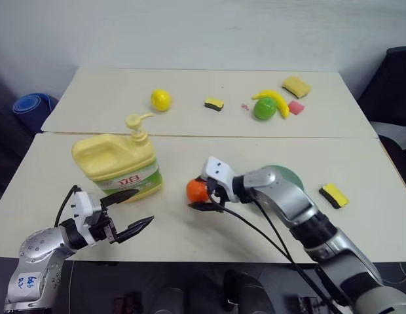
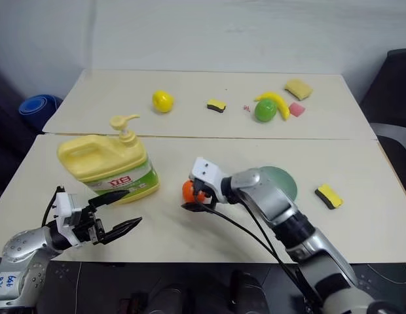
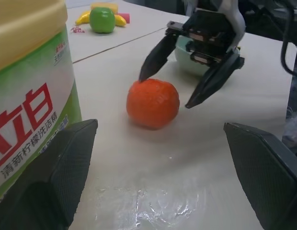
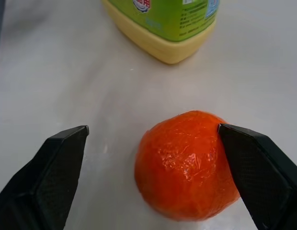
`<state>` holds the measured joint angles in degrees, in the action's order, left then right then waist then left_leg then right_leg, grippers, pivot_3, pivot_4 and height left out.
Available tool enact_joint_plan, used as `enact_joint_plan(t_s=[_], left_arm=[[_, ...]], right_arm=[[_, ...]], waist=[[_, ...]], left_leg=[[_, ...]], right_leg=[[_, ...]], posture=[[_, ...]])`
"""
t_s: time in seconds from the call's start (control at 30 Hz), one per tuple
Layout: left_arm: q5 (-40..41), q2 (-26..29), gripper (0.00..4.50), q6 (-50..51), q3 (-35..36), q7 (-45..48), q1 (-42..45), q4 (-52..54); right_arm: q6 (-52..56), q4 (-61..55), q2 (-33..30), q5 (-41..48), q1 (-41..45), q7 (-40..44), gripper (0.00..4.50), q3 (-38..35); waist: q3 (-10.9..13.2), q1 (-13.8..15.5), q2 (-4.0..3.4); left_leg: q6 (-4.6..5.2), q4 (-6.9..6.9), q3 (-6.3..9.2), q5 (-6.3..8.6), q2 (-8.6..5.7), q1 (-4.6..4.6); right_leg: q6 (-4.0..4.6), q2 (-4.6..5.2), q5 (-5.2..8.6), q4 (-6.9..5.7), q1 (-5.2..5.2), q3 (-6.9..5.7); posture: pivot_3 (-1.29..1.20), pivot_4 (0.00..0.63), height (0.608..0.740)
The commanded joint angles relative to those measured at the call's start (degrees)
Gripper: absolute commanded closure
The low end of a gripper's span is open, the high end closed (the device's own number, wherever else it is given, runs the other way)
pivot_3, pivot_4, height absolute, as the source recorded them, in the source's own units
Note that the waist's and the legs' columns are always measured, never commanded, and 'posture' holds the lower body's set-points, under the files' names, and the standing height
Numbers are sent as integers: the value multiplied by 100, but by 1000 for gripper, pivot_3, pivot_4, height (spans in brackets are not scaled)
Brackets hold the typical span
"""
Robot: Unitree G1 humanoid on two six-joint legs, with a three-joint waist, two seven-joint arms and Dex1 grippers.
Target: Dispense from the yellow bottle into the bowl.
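Currently the right gripper (image 1: 204,194) straddles a glossy, film-wrapped orange (image 1: 196,190) with fingers spread; close gently on its rounded flanks (slippery wrap). Left gripper (image 1: 131,210), fingers spread, waits just beside the yellow bottle (image 1: 119,163), a squat plastic jug on the desk (image 1: 52,163); the smooth mint bowl (image 1: 289,176) sits behind the right arm.

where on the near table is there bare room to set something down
Free: the near table's front strip between the left end effector and the right arm, and the right end beyond the yellow-and-black sponge. Crowded: the middle, where the yellow bottle, the orange, the open right end effector and the bowl sit close together.
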<state>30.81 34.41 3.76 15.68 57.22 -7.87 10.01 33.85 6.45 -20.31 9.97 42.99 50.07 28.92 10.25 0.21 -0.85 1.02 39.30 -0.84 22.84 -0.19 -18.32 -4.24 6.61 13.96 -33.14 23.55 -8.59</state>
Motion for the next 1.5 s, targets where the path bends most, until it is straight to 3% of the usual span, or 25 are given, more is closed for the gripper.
enact_joint_plan(t_s=[0.03,0.4,0.53,0.7,0.8,0.9,1.0,1.1,1.17,1.33,1.5], left_arm=[[-15,-39,0,-128,28,-4,-9,48],[-43,-56,0,-269,7,26,69,-99],[-49,-48,0,-303,7,50,90,-161],[-61,-59,0,-336,-64,100,126,-177],[-82,-55,0,-362,-178,181,156,-113],[-84,-91,0,-345,-384,258,224,29],[-102,-164,0,-359,-598,291,327,89],[-167,-332,0,-339,-871,248,576,26],[-220,-401,0,-353,-972,243,693,-58],[-249,-407,0,-341,-1028,289,885,-219],[-249,-352,0,-250,-1033,314,1035,-248]], right_arm=[[-505,909,296,-423,205,54,24,194],[-1464,2135,813,-918,420,214,24,-24],[-1488,1960,836,-851,368,292,1239,-275],[-1523,1087,720,-514,48,453,1407,-758],[-1260,-14,375,92,-210,771,1407,-1342],[-248,-1184,-286,961,-399,811,1407,-2294],[427,-1628,-1148,1431,-616,760,1407,-3189],[-115,-700,-2528,925,-1354,978,1407,-3870],[-592,343,-2954,705,-1642,826,1407,-4152],[-2284,3195,-3064,-22,-1463,63,1407,-4125],[-3022,5025,-2918,-395,-798,-709,1407,-4045]], waist=[[-1,-45,1],[0,-114,1],[0,-160,0],[1,-177,-1],[2,-161,-3],[7,-55,-11],[5,10,-8],[3,105,-4],[2,135,1],[6,-21,-1],[12,-137,-13]], left_leg=[[0,0,-1,0,0,0],[-2,0,-6,-1,0,-2],[-3,0,-3,-1,1,-1],[-4,-1,-2,0,2,-1],[-4,0,-1,0,1,-3],[0,0,3,2,-3,-5],[1,0,5,3,-2,-4],[5,-1,8,6,-1,-4],[11,0,5,7,-5,-3],[15,-15,-63,3,1,9],[12,-20,-110,-3,5,29]], right_leg=[[0,0,0,-2,0,0],[1,0,1,-9,7,4],[1,0,1,-12,7,4],[1,0,1,-13,8,4],[1,2,1,-12,7,5],[0,6,0,-8,6,6],[-1,6,0,6,0,8],[-1,6,0,17,-6,6],[-5,6,-3,23,-15,3],[-11,-8,-8,4,-16,36],[-11,-13,-8,-24,-3,79]], posture=[[0,150,740],[0,150,740],[0,150,740],[0,150,740],[0,150,740],[0,150,740],[0,150,740],[0,150,740],[0,150,740],[0,150,740],[0,150,740]])
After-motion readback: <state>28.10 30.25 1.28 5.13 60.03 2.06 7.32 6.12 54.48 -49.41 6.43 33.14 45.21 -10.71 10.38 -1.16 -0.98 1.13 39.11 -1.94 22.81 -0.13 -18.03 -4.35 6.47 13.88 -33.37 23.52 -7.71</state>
